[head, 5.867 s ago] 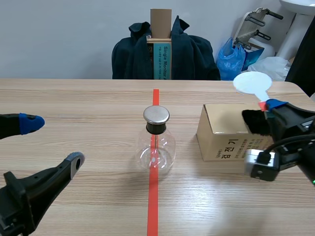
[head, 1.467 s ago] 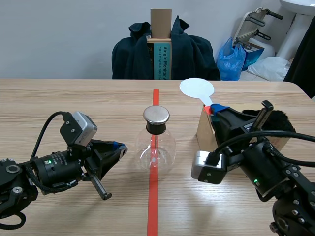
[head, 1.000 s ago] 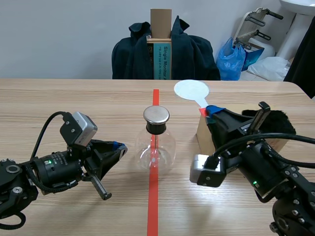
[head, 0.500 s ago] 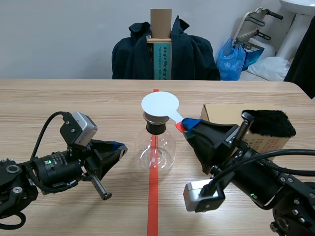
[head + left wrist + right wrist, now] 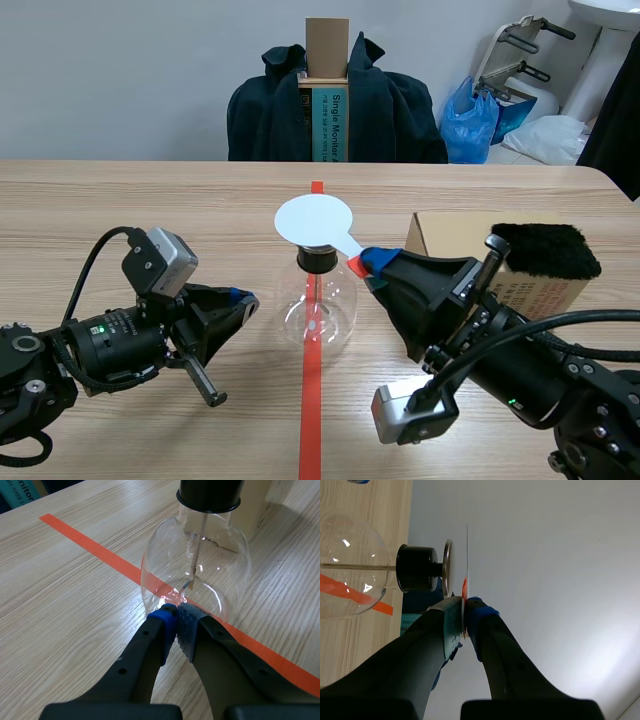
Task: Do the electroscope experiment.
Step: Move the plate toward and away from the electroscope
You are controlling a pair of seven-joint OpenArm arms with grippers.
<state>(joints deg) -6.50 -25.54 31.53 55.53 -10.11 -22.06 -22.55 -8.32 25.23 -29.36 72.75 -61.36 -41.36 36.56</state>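
A round glass flask electroscope [image 5: 318,305] with a black stopper [image 5: 317,259] stands on the red tape line at mid-table. My right gripper [image 5: 366,263] is shut on the red handle of a white disc paddle [image 5: 315,220], which hovers just over the flask's top and hides it in the scene view. In the right wrist view the paddle [image 5: 467,555] shows edge-on, a small gap from the metal cap plate [image 5: 446,568]. My left gripper [image 5: 175,617] is shut on nothing, its tips in the air just short of the flask's [image 5: 200,570] left side.
A cardboard box [image 5: 445,238] stands right of the flask with a black fur pad [image 5: 545,250] on top. A chair draped with a dark jacket [image 5: 335,105] is beyond the table's far edge. Bare wood lies ahead of the left arm.
My right arm has carried the paddle leftward and down, from above the box to just over the flask's top. The left arm has come down toward the flask and shut its gripper.
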